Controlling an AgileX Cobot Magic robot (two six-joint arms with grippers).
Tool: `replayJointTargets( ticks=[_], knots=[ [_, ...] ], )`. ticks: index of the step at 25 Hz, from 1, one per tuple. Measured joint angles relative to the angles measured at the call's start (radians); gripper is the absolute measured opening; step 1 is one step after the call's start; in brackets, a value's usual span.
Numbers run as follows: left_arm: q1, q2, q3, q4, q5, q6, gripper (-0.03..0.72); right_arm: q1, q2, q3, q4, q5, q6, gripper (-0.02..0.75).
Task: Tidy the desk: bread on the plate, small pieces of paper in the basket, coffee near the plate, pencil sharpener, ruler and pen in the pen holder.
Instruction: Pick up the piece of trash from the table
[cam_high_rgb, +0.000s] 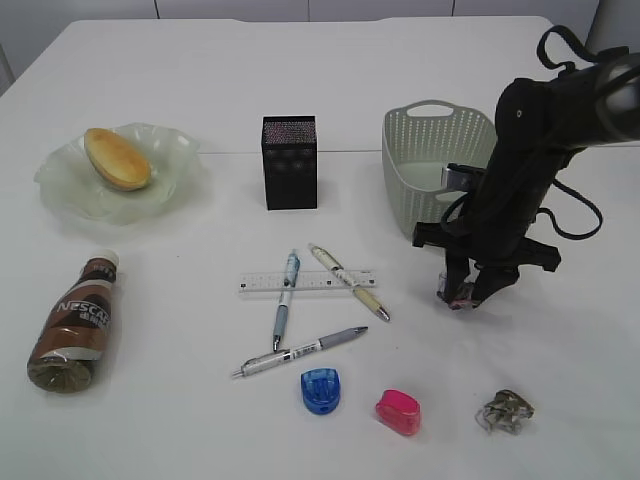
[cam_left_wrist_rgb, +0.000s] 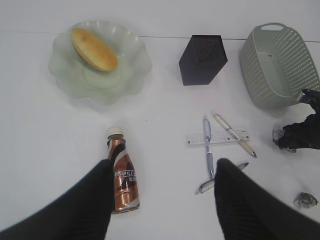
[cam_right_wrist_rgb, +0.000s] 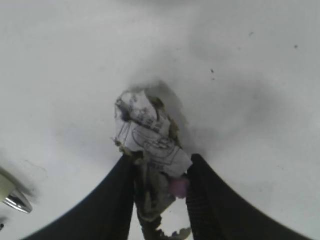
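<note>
Right claw (cam_right_wrist_rgb: 160, 187) pinching crumpled paper (cam_right_wrist_rgb: 147, 132) just in front of basket (cam_high_rgb: 432, 160); left claw (cam_left_wrist_rgb: 162, 192) open above coffee (cam_left_wrist_rgb: 122, 177).

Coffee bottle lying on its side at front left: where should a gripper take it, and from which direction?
Probably from above, across the middle of the coffee bottle, fingers straddling its width. It lies flat on the desk, cap toward the plate, with clear space on both long sides.
</note>
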Motion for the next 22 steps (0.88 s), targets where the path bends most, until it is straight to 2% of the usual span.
replayJointTargets(
  ticks=[13, 22],
  knots=[
    [0.000, 0.000, 0.000, -0.001, 0.000, 0.000, 0.447, 0.000, 0.000, 0.000, 0.001, -0.010, 0.000, 0.055],
    [0.000, 0.000, 0.000, -0.001, 0.000, 0.000, 0.439, 0.000, 0.000, -0.002, 0.001, -0.023, 0.000, 0.014]
  ],
)
